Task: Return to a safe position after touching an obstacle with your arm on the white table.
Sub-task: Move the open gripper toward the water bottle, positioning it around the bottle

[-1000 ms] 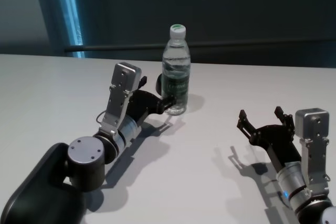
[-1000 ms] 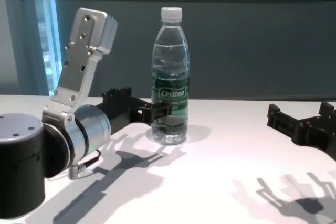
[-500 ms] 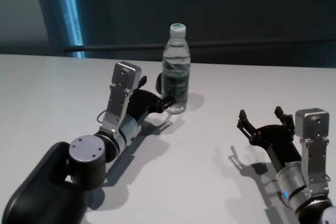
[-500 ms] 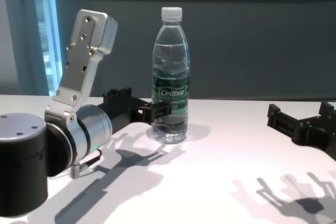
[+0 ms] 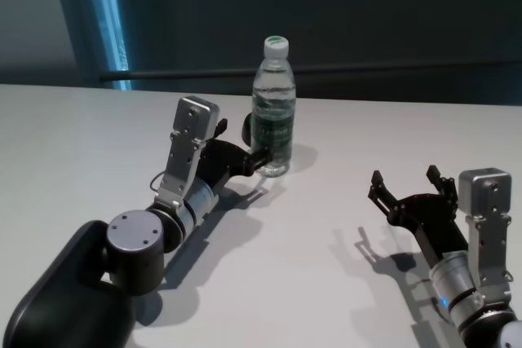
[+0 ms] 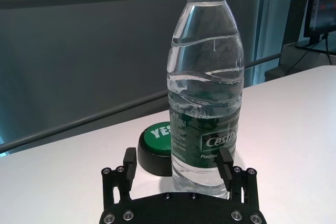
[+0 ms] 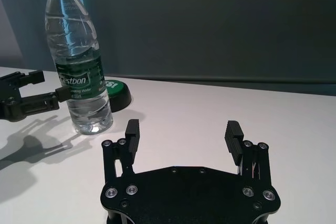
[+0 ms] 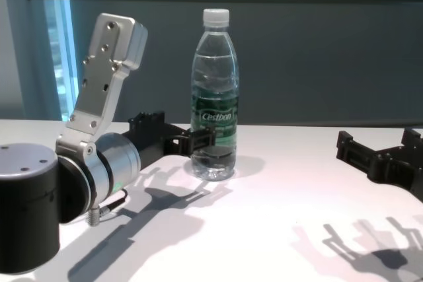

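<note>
The obstacle, a clear water bottle (image 5: pixel 272 112) (image 8: pixel 215 97) with a white cap and dark green label, stands upright on the white table (image 5: pixel 310 299). My left gripper (image 5: pixel 249 156) (image 8: pixel 198 139) is open and raised above the table, by the lower part of the bottle's label. In the left wrist view the left gripper (image 6: pixel 178 157) has one fingertip (image 6: pixel 226 157) overlapping the bottle (image 6: pixel 206 87); I cannot tell whether it touches. My right gripper (image 5: pixel 408 187) (image 7: pixel 182 129) rests open and empty over the table at the right, well apart from the bottle (image 7: pixel 79 61).
A low black-and-green round button (image 6: pixel 155 139) (image 7: pixel 116 91) lies on the table just behind the bottle. A dark rail and wall run along the table's far edge. Open tabletop (image 8: pixel 264 242) lies between the two arms.
Hardly anything: the left arm has shifted only a trace beside the bottle, which stays upright. The right arm has not moved.
</note>
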